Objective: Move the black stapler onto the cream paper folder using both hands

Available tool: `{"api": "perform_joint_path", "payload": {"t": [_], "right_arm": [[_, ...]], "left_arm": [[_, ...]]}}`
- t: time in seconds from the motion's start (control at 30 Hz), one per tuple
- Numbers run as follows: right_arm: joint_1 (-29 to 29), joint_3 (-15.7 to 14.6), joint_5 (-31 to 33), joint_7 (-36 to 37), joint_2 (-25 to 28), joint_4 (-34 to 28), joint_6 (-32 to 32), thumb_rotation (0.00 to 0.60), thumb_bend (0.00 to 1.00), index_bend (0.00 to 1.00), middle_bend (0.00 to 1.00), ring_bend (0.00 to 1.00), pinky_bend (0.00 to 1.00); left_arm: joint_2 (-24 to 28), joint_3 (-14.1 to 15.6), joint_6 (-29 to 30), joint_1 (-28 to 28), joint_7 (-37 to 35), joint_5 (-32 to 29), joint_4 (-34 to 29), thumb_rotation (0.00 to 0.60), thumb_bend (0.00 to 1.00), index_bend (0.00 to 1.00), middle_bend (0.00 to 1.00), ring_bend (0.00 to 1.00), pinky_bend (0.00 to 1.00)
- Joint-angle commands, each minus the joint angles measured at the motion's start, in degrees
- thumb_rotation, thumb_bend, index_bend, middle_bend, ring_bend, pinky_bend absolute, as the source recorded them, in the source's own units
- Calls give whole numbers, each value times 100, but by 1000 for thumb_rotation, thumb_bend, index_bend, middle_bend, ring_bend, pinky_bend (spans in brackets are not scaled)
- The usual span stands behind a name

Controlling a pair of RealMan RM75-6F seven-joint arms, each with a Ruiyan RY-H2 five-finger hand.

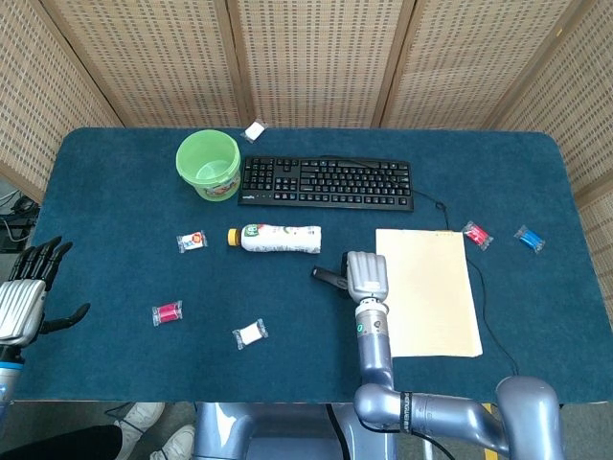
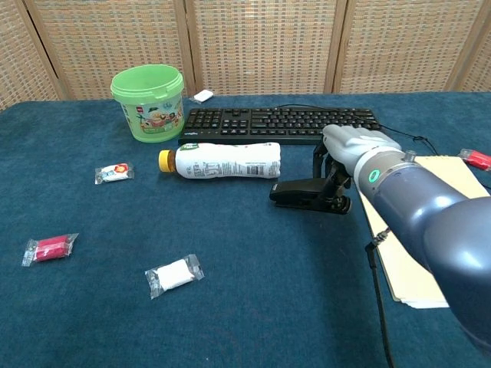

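Gripping the black stapler (image 2: 307, 193), the right robot hand (image 2: 349, 157) curls beside the unreadably labelled bottle (image 2: 222, 161); left robot hand (image 1: 24, 292) spread wide.

Cloth, plastic and paper, as we see them

We see a matt blue cloth desk (image 1: 115, 192), a glossy green plastic bucket (image 1: 208, 164), a matt black stapler (image 2: 307, 194) and a smooth cream paper folder (image 1: 427, 292).

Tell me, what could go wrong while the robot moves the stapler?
The right hand grips only one end of the black stapler, so it might tip or slip out. The plastic bottle lies close by and could get bumped and roll. The stapler could also snag the edge of the cream paper folder and push it.
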Motion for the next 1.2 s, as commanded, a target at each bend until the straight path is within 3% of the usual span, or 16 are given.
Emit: {"api": "perform_joint_path", "payload": {"t": [0.03, 0.3, 0.5, 0.8, 1.2], "right_arm": [[-133, 82, 96, -40, 257, -343, 82, 600, 415, 866, 696, 686, 773], [-589, 643, 773, 263, 1156, -1293, 178, 600, 415, 868, 696, 686, 773], [-800, 808, 1280, 402, 1546, -1362, 196, 600, 415, 869, 696, 686, 774], [-1060, 773, 1554, 884, 1859, -1128, -131, 600, 415, 868, 696, 686, 773], [-1196, 571, 1840, 1351, 1875, -898, -449, 600, 414, 868, 696, 686, 773]], "left_arm": [[-12, 5, -6, 0, 35, 14, -4, 600, 279, 55, 0, 0, 0], [-53, 32, 9, 12, 201, 81, -55, 600, 279, 55, 0, 0, 0], [-89, 40, -12, 1, 307, 102, -66, 600, 279, 55, 0, 0, 0], [-153, 43, -48, -13, 457, 97, -56, 600, 280, 56, 0, 0, 0], [-191, 39, -62, -17, 517, 101, -44, 600, 280, 55, 0, 0, 0]]}}
